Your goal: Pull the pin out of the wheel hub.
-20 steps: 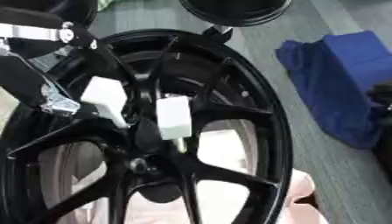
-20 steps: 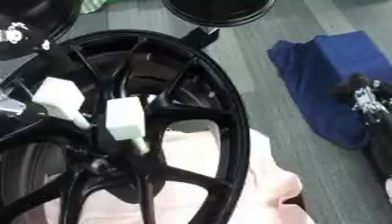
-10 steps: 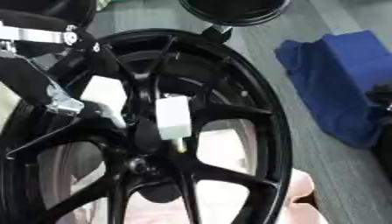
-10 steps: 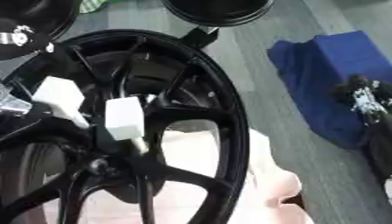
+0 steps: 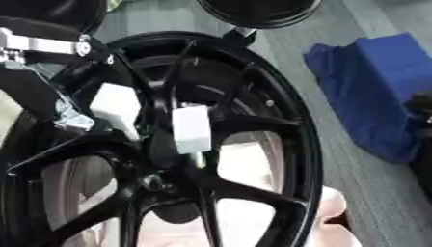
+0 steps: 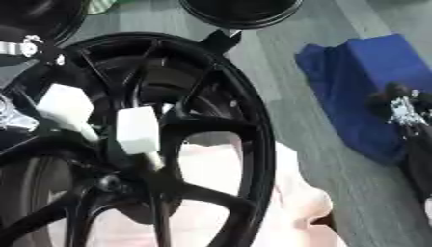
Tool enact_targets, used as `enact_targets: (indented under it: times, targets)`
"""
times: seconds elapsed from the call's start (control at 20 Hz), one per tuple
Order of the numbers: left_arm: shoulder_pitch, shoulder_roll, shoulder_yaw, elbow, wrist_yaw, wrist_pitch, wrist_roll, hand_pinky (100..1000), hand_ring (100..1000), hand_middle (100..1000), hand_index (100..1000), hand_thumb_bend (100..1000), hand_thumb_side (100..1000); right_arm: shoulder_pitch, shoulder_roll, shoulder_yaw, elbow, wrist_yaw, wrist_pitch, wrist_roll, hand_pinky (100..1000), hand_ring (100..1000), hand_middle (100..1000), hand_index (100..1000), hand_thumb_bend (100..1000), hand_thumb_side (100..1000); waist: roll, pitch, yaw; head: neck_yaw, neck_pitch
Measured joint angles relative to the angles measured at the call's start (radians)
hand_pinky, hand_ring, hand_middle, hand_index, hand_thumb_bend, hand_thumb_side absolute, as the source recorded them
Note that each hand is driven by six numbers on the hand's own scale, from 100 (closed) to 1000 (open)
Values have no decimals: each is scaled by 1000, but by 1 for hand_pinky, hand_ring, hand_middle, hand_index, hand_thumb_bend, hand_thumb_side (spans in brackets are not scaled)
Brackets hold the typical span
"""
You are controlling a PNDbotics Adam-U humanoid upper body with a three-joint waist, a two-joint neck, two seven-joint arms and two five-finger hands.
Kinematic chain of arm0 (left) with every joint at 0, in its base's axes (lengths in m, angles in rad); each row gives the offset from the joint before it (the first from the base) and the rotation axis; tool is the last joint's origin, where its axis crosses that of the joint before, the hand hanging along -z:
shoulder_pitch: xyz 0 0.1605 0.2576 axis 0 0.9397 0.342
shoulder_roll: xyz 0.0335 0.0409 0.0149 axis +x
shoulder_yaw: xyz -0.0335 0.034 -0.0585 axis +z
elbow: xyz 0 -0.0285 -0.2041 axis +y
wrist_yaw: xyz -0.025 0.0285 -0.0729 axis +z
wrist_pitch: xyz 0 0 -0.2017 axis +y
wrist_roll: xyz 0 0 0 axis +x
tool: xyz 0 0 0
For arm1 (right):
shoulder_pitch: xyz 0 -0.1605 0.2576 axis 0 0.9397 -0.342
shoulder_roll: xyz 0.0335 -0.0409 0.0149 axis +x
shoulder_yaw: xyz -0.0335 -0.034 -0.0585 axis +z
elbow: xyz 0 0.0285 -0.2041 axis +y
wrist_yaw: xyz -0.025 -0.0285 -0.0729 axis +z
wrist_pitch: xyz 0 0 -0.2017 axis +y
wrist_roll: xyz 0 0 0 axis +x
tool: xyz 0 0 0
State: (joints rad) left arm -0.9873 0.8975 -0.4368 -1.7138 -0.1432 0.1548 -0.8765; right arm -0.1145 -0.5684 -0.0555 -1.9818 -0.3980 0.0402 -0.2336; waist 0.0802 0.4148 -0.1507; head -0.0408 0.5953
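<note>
A large black spoked wheel (image 5: 295,144) lies flat and fills the left and middle of both views. Its hub (image 5: 156,181) sits low and left of centre, with a small round boss in it. My left hand (image 5: 50,96) comes in from the upper left, black with silver parts, and reaches down over the spokes, short of the hub. Two white blocks on it (image 5: 191,128) (image 5: 114,103) stand just above the hub. A thin pale stem (image 6: 154,161) runs from one block down toward the hub; the pin itself I cannot make out. My right hand (image 6: 403,108) shows at the right edge over a blue cloth.
A folded blue cloth (image 5: 371,87) lies right of the wheel on the grey surface. A pale pink cloth (image 6: 295,202) lies under the wheel's lower right. A black round object (image 5: 257,7) and another dark wheel (image 5: 50,12) stand at the far edge.
</note>
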Motion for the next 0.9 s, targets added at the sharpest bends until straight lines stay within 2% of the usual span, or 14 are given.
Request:
enact_targets:
  times: [0.4, 0.75, 0.9]
  targets:
    - [-1, 0, -3, -7, 24, 7, 21, 896, 577, 508, 694, 326, 340, 0, 0, 0, 0, 0, 4, -5, 829, 694, 605, 571, 200, 535, 0, 2, 2, 3, 1]
    - [-1, 0, -3, -9, 49, 13, 55, 863, 514, 428, 593, 197, 248, 0, 1, 0, 0, 0, 8, -8, 829, 694, 606, 571, 201, 535, 0, 4, 3, 3, 1]
    - [-1, 0, -3, -13, 73, 20, 78, 849, 489, 386, 540, 184, 202, 0, 1, 0, 0, 0, 8, -9, 829, 695, 606, 571, 202, 534, 0, 4, 4, 3, 1]
